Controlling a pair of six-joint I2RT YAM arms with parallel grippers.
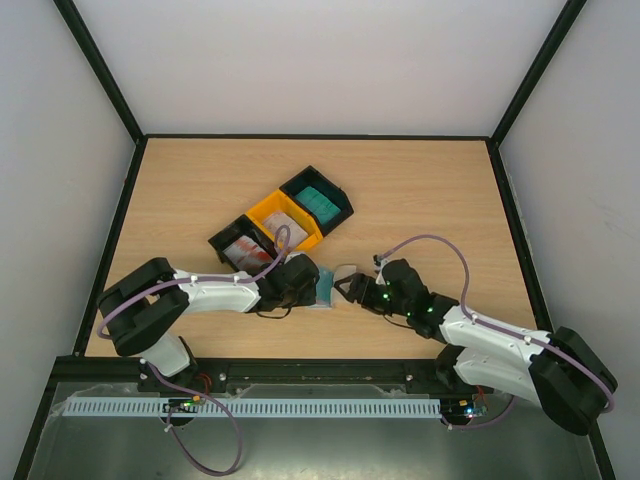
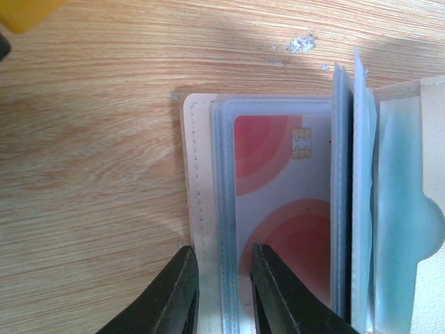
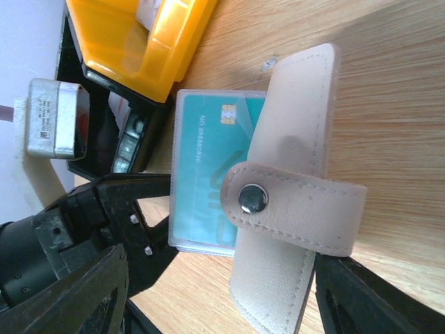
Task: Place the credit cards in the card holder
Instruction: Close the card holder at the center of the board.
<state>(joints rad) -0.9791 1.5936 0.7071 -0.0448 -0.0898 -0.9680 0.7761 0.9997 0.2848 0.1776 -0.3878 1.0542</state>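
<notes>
Left fingers (image 2: 182,296) part open at the beige edge of the open card holder (image 2: 197,209) mid-table (image 1: 420,190) — red-blotched card (image 2: 278,209) in one clear pocket, teal card (image 3: 201,174) in another — right fingers (image 3: 368,299) spread wide, either side of its snap-tab flap (image 3: 292,125).

Matt stitched leathery card holder (image 3: 299,104)

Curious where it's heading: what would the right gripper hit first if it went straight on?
Likely the card holder, between the open fingers of the right gripper; the yellow tray sits beyond, depth unclear.
</notes>
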